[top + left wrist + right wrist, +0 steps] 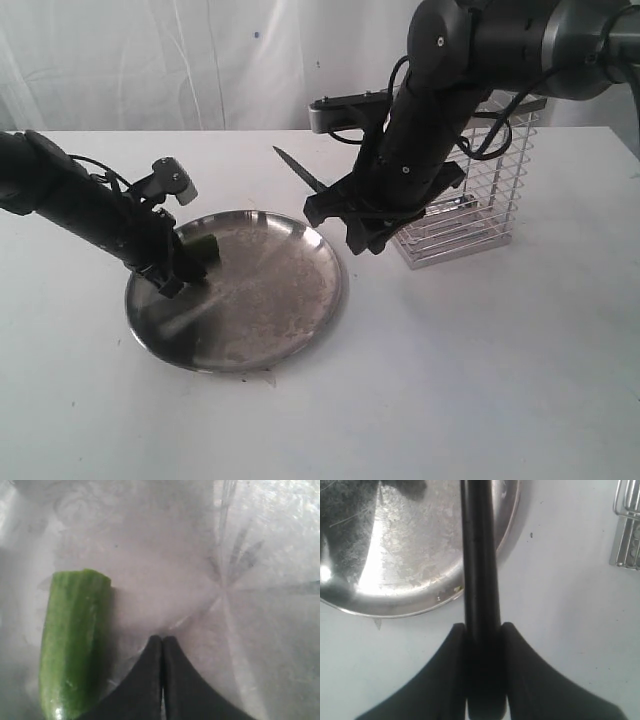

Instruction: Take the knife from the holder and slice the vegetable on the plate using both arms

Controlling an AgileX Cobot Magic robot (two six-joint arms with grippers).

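The knife is out of the holder, so the step in hand is the slicing itself. The right arm hangs over the tabletop at the plate's 2 o'clock. Its jaws are clamped on the black handle, and the blade points off toward 10 o'clock, its tip showing past the plate's far rim. The holder stands beyond it, also at about 2 o'clock.

The vegetable, a short green piece with one flat cut end, lies near the rim at the plate's 11 o'clock. The left arm reaches in from 9 o'clock. Its jaws are clenched on nothing, tips pressed together just beside the vegetable; whether they brush it I cannot tell.

To do this well, I judge that the left arm should steady the vegetable first. It can open and straddle the piece, or press down on the end away from the cut. Otherwise the piece will likely roll or skid on the smooth steel. The right arm should then swing the blade across the vegetable's length, well clear of the left jaws, and lower it squarely. Which way the cutting edge faces is not visible, so that needs checking before pressing down.
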